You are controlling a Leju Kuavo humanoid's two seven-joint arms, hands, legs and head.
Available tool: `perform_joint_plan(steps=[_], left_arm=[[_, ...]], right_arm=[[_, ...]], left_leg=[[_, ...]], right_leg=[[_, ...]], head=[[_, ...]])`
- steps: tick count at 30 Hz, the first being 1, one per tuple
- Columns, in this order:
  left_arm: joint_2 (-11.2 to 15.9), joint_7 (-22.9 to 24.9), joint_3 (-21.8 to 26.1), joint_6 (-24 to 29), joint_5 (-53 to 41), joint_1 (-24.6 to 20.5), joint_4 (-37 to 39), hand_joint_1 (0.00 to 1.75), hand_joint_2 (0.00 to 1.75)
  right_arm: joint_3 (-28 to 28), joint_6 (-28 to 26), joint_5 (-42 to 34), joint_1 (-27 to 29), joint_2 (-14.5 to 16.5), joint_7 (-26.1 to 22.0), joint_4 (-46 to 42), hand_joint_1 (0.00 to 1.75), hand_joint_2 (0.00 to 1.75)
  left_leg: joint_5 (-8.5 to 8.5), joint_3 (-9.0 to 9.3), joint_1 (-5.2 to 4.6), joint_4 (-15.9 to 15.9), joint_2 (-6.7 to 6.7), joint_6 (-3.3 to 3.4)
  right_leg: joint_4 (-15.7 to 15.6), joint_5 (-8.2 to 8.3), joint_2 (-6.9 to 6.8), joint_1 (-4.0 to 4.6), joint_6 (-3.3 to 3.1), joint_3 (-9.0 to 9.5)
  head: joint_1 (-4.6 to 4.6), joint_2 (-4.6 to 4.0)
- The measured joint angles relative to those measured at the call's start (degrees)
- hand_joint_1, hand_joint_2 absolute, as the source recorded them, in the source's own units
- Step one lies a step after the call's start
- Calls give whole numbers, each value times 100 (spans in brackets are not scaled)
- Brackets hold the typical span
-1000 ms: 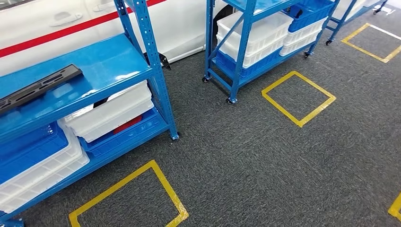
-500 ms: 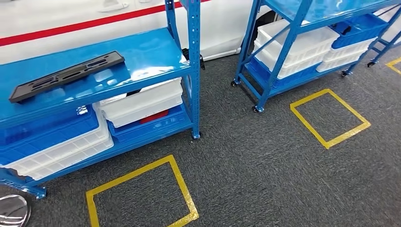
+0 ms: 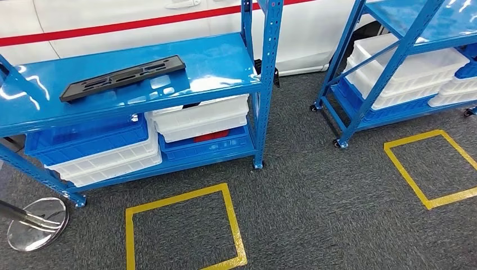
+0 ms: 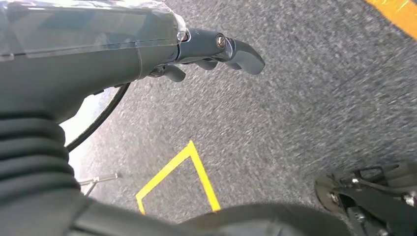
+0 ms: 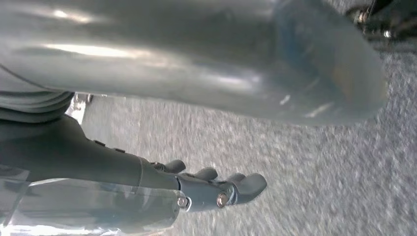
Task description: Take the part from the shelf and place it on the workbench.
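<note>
Left hand (image 4: 216, 49), left wrist view: hangs over grey carpet (image 4: 305, 98), fingers loosely extended, nothing in them. A corner of yellow floor tape (image 4: 196, 167) lies below it. No shelf or part here, so the hand points at the floor, not at the target.

Right hand (image 5: 216, 189), right wrist view: same posture, fingers slack and apart, holding nothing, carpet beneath.

Head view: the part (image 3: 122, 77), a long flat black plate with slots, lies on the top deck of the blue shelf (image 3: 225, 62), ahead and to the robot's left of centre. Long axis runs roughly across the view, its right end tilted slightly away from the robot. It sits back from the front edge, nothing touching it. White and blue bins (image 3: 101, 149) fill the tiers below. A yellow taped square (image 3: 183, 228) marks the floor in front of the shelf; a second blue rack (image 3: 394, 62) stands off to the right.

Judgement: approach phase, pick not yet begun. Part is up and forward of both hands. Left arm likely nearer to its left end; given its length across the body, a two-handed lift at the ends looks plausible.
</note>
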Motion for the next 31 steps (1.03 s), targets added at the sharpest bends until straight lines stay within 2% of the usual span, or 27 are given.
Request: perform_joint_plan(steps=[1,2,3,4,5,6,7,9,10,11,12,13,15,16,17,18,19,20,21,22,23,24,25,26,29,30,31], left_arm=[[0,-17,1,-3,5,-12,0,0,175],[0,-35,4,-8,14,-23,0,0,175],[0,-49,10,-14,25,-35,0,0,175],[0,-57,17,-22,35,-44,0,0,175],[0,-62,23,-28,42,-48,0,0,175],[0,-64,28,-32,45,-54,0,0,175],[0,-64,32,-34,47,-55,0,0,175],[0,-60,38,-34,54,-57,0,0,175],[-1,-61,44,-35,59,-58,0,0,131],[-1,-65,52,-39,66,-60,0,0,87],[-2,-74,64,-43,73,-59,0,0,87],[-3,-90,78,-49,79,-53,0,0,87],[-5,-131,109,-60,94,-51,0,0,175],[-9,-152,120,-66,99,-57,0,0,175],[-11,-171,127,-73,103,-69,0,0,175],[-13,-183,130,-82,102,-81,0,0,175],[-16,-181,131,-98,102,-94,0,0,175],[-16,-167,132,-121,102,-108,0,0,175],[-17,-145,132,-148,103,-124,-1,0,175],[-17,-126,128,-179,120,-140,-8,0,175],[-16,-116,118,-207,160,-150,-21,0,175],[-12,-115,99,-228,225,-156,-42,0,175],[-6,-115,66,-249,317,-157,-69,0,175],[2,-116,23,-266,420,-157,-95,0,175],[50,-118,-137,-324,754,-112,-156,0,44],[69,-120,-196,-341,871,-79,-168,0,0],[83,-120,-231,-348,927,-58,-176,0,0]], right_arm=[[9,0,8,8,-10,1,0,0,0],[17,-1,18,15,-25,3,0,0,0],[25,-1,29,21,-43,5,0,0,0],[32,-2,41,21,-59,7,0,0,0],[38,-2,53,17,-71,9,0,0,0],[44,-3,60,10,-78,9,0,0,0],[49,-3,63,3,-80,9,0,0,0],[53,-3,64,-5,-80,8,0,0,0],[54,-4,64,-13,-80,8,0,0,0],[54,-6,64,-26,-80,4,0,0,0],[55,-10,64,-45,-80,-4,0,0,0],[56,-23,64,-62,-80,-25,0,0,0],[57,-74,55,-65,-69,-103,0,0,0],[54,-116,34,-55,-56,-142,0,0,0],[50,-171,12,-43,-36,-160,0,0,44],[45,-238,-10,-33,-11,-156,0,0,87],[41,-326,-25,-27,10,-142,0,0,131],[38,-422,-38,-22,29,-145,0,0,175],[35,-510,-65,-16,44,-177,0,0,175],[39,-577,-117,-3,52,-232,0,0,175],[55,-616,-196,14,58,-292,0,0,175],[87,-630,-292,34,61,-334,0,0,175],[138,-627,-405,58,61,-357,0,0,175],[197,-617,-524,78,62,-364,-2,0,131],[409,-561,-910,148,57,-364,-26,0,0],[485,-535,-1037,171,48,-364,-45,0,0],[524,-523,-1103,181,43,-364,-56,0,0]], left_leg=[[-171,-159,0,324,179,-21],[-346,-351,7,703,270,-39],[-463,-516,16,1026,313,-56],[-483,-604,23,1199,339,-69],[-393,-582,27,1158,364,-75],[-216,-450,30,902,407,-72],[-14,-248,26,510,516,-57],[213,61,-19,-126,745,26],[237,114,-43,-266,807,75],[223,101,-66,-286,783,121],[236,92,-63,-299,711,162],[250,104,-55,-328,648,195],[284,149,-27,-391,552,272],[298,164,-20,-407,513,300],[301,160,-25,-409,472,321],[302,157,-30,-407,423,332],[298,161,-36,-404,370,334],[293,170,-39,-399,323,332],[283,185,-40,-392,286,324],[268,200,-39,-381,252,309],[247,208,-47,-363,232,285],[225,209,-56,-343,215,256],[209,204,-63,-329,203,227],[199,197,-69,-328,197,195],[129,189,-60,-274,227,100],[23,132,-56,-119,263,70],[-32,110,-51,-39,289,55]], right_leg=[[-3,-11,-81,10,-25,13],[-3,-24,-167,21,-41,21],[-2,-37,-258,29,-47,34],[-1,-53,-349,33,-45,49],[0,-69,-432,33,-39,69],[0,-87,-508,31,-28,96],[0,-108,-575,33,-11,127],[7,-147,-686,58,44,175],[8,-161,-737,73,76,189],[3,-167,-789,84,108,200],[-7,-172,-840,82,140,219],[2,-193,-798,71,174,239],[235,-372,-522,44,219,163],[530,-540,-337,34,229,23],[904,-720,-230,35,228,-173],[1264,-852,-182,39,228,-369],[1492,-878,-162,42,226,-511],[1518,-789,-156,45,221,-561],[1336,-604,-153,45,211,-512],[982,-355,-145,44,194,-381],[618,-174,-122,50,172,-234],[324,-51,-101,57,149,-119],[138,3,-80,67,128,-49],[85,-15,-69,81,107,-32],[25,-3,-101,62,14,-2],[5,1,-115,48,-22,12],[-6,4,-125,42,-40,20]], head=[[-1,0],[-1,0],[-1,0],[-1,0],[0,0],[-1,0],[-1,0],[0,0],[1,0],[1,0],[1,0],[2,0],[2,0],[2,0],[1,0],[1,0],[1,0],[1,0],[1,0],[2,0],[2,0],[2,0],[2,0],[1,0],[1,0],[1,0],[0,0]])
